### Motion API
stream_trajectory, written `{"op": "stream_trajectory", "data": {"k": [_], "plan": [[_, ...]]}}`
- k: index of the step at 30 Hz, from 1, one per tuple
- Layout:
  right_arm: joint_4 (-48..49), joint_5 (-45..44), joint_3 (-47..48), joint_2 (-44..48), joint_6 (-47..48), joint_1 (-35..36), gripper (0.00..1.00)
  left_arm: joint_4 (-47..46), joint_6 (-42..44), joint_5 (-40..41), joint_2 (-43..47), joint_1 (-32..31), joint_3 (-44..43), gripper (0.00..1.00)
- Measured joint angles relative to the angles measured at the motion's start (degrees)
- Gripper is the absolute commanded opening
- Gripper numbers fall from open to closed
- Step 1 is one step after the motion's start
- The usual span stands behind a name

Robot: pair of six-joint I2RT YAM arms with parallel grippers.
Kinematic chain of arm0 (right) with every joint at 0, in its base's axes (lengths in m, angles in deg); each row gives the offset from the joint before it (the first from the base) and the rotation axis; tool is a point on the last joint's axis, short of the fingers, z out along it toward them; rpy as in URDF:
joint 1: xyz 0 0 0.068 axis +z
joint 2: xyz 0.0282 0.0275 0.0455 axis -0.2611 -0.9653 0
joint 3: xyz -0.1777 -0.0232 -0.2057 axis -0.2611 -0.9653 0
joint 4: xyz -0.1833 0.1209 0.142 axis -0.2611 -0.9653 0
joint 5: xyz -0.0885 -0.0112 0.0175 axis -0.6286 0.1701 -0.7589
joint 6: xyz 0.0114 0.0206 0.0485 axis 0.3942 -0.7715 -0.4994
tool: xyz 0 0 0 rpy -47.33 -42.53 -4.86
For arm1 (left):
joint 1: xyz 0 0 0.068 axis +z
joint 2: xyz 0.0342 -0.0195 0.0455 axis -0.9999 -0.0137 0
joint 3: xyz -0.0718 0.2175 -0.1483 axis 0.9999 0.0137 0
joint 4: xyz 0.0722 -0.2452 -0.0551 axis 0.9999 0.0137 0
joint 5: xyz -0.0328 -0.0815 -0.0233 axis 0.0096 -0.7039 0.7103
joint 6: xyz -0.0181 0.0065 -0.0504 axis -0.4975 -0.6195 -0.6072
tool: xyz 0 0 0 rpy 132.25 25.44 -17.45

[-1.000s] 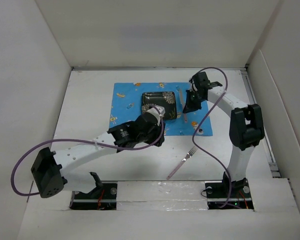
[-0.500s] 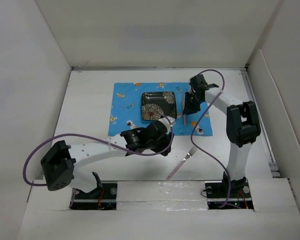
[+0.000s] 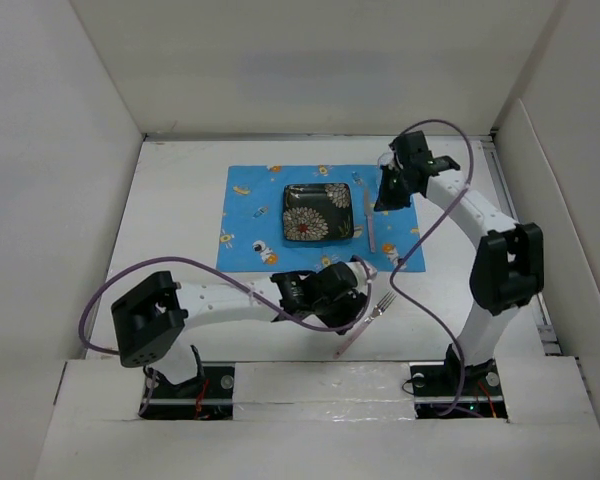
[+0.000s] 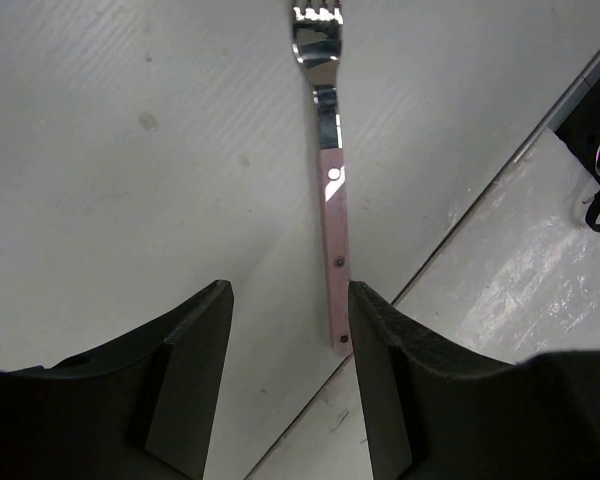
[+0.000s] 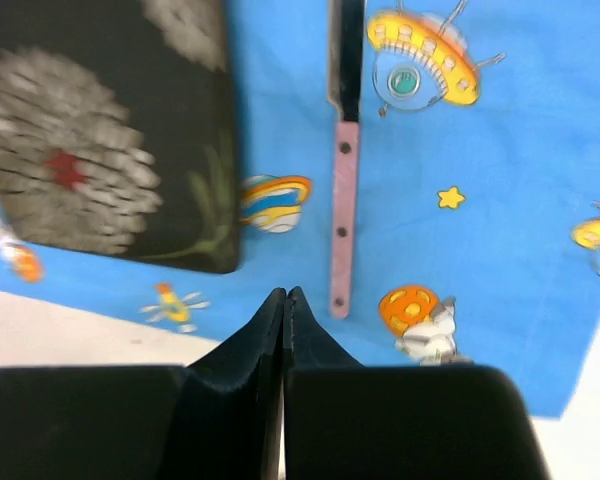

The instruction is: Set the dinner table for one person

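On the white dinner table (image 3: 180,200) lies a blue printed placemat (image 3: 250,215) with a black floral plate (image 3: 306,211) on it. A pink-handled knife (image 3: 370,222) lies on the mat, right of the plate (image 5: 100,130). My right gripper (image 3: 381,203) hovers over the mat, shut and empty (image 5: 284,295), near the knife handle (image 5: 342,220). A pink-handled fork (image 3: 378,308) lies on bare table near the front edge. My left gripper (image 3: 352,312) is open over it (image 4: 290,300), the end of the fork handle (image 4: 335,240) close to the right finger (image 4: 380,340).
A glossy ledge (image 4: 540,260) runs along the table's near edge just past the fork's handle end. White walls enclose the table on the left, back and right. Purple cables loop from both arms over the front of the table.
My left gripper has travelled from beside the plate to the fork near the front edge. My right gripper has drawn back from the knife, which lies on the mat, and has shut.
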Motion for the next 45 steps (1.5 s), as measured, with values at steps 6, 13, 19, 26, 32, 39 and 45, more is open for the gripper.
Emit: {"op": "stream_trajectory", "data": {"k": [6, 13, 19, 26, 32, 39, 45], "plan": [[0.57, -2.51, 2.51, 14.8, -0.83, -1.36, 0.09, -0.57, 2.89, 1.97, -5.95, -6.84, -3.93, 0.47], [1.49, -1.57, 2.49, 23.12, -2.16, -5.09, 0.3, 0.15, 3.89, 5.66, -12.22, -9.35, -6.86, 0.47], [1.18, -0.02, 0.04, 23.21, -2.12, -5.6, 0.3, -0.09, 3.85, 8.59, -17.03, -9.05, -9.09, 0.4], [0.44, 1.11, -1.62, 24.68, -2.14, -7.41, 0.3, -0.61, 4.11, 9.75, -17.42, -8.94, -9.33, 0.0], [1.55, -2.67, -2.58, 30.56, -4.72, -8.74, 0.35, 5.88, 4.22, 10.51, -14.91, -7.17, -14.03, 0.0], [5.49, -3.19, -11.82, 41.83, -8.2, -9.88, 0.42, 7.5, 4.11, 8.55, 1.64, 15.76, -21.16, 0.0], [5.14, -2.1, -17.64, 39.74, -7.93, -8.9, 0.43, 8.68, 5.07, 9.31, 4.11, 40.28, -22.23, 0.0]]}}
